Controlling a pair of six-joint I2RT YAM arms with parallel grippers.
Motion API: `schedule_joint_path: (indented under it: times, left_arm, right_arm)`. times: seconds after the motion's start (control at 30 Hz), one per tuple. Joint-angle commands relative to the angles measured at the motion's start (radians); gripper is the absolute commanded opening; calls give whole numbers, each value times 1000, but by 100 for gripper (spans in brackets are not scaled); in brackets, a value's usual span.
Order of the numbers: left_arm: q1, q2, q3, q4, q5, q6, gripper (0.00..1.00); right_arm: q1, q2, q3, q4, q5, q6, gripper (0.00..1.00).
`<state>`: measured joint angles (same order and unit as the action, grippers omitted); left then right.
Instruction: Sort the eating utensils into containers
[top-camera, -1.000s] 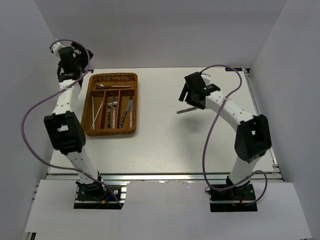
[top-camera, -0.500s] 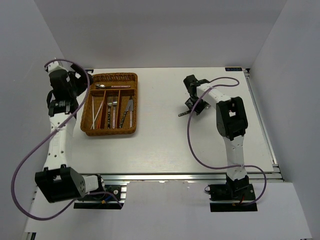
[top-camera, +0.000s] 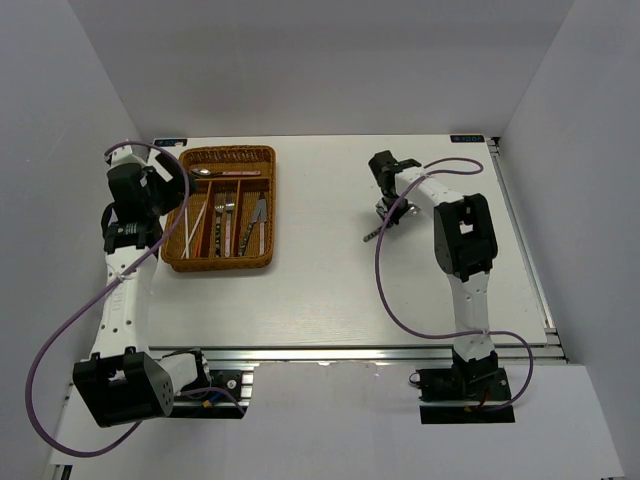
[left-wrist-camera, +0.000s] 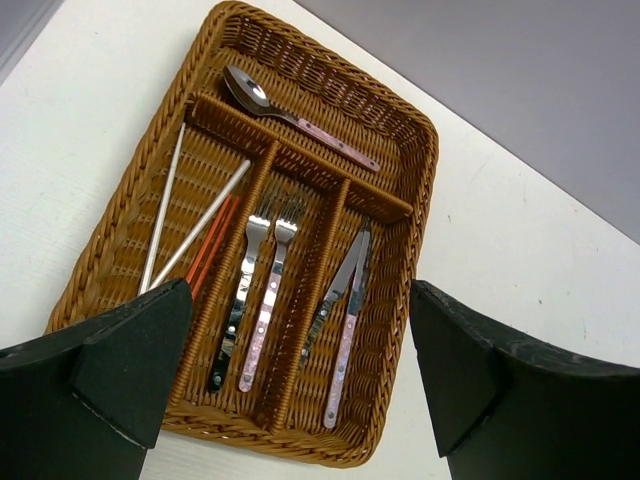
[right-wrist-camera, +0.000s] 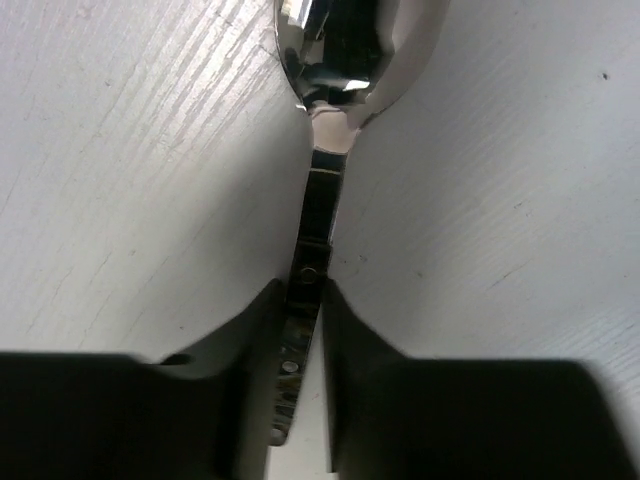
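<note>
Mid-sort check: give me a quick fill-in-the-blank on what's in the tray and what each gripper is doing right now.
1. The ____ gripper is shut on the handle of a spoon.
2. In the wicker tray, the two forks share the ____ long slot.
3. The other spoon lies in the tray's ____ slot.
4. The left gripper hangs above the tray with its jaws ____.

Missing words: right; middle; crosswise; open.
</note>
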<state>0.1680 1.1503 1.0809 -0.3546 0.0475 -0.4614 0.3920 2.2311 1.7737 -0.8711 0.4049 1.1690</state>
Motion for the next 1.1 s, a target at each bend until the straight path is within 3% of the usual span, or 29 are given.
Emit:
schedule_joint_path:
  times: [0.0, 0.07, 0.13, 0.23, 0.3, 0.33, 0.37, 0.4, 0.43, 0.5, 0.57, 0.63, 0.83, 0.87, 0.97, 1.0, 1.07]
  left_arm:
    - [-1, -18, -12, 17, 41, 13, 98]
    - [-1, -23, -13, 16, 54, 12, 98]
    - [-4, -40, -25, 26, 83, 1, 98]
    - [-36, -49, -41, 54, 146, -36, 98]
    - [-73, -41, -59, 90, 233, -77, 98]
    - [-132, -26, -73, 104, 253, -89, 98]
    - [-168, -17, -78, 121, 271, -104, 98]
    - [-224, -8, -82, 150, 276, -111, 98]
    - [-302, 18, -85, 166, 281, -118, 98]
    - [-366, 48, -99, 218, 278, -158, 98]
    - [-449, 81, -101, 242, 217, -175, 98]
    - [-521, 107, -102, 265, 190, -187, 98]
    - [-591, 161, -87, 276, 100, -197, 96]
    - [-594, 166, -90, 287, 100, -201, 94]
    - [-604, 183, -82, 273, 95, -195, 65]
    - [-608, 187, -81, 269, 92, -195, 43]
    - [-610, 193, -81, 258, 92, -194, 20]
  right_arm:
    - [-8, 49, -86, 18, -34, 31, 16]
    - [-8, 29, -114, 20, -29, 43, 13]
    - [-8, -28, -183, 78, -37, 12, 0]
    - [13, -163, -313, 301, -75, -121, 0]
    - [63, -285, -376, 424, -78, -324, 0]
    - [91, -328, -452, 593, -130, -429, 0]
    - [102, -403, -488, 672, -220, -633, 0]
    - [111, -437, -525, 743, -470, -731, 0]
    - [120, -471, -572, 815, -559, -803, 0]
    - [159, -547, -586, 798, -729, -939, 0]
    - [200, -589, -550, 687, -807, -1006, 0]
    - [272, -608, -493, 567, -755, -1066, 0]
    - [392, -650, -424, 486, -716, -1068, 0]
    - [406, -662, -418, 483, -694, -1068, 0]
    - [441, -685, -407, 486, -649, -1052, 0]
    - [447, -686, -402, 485, -640, -1052, 0]
    - [450, -686, -395, 480, -588, -1042, 0]
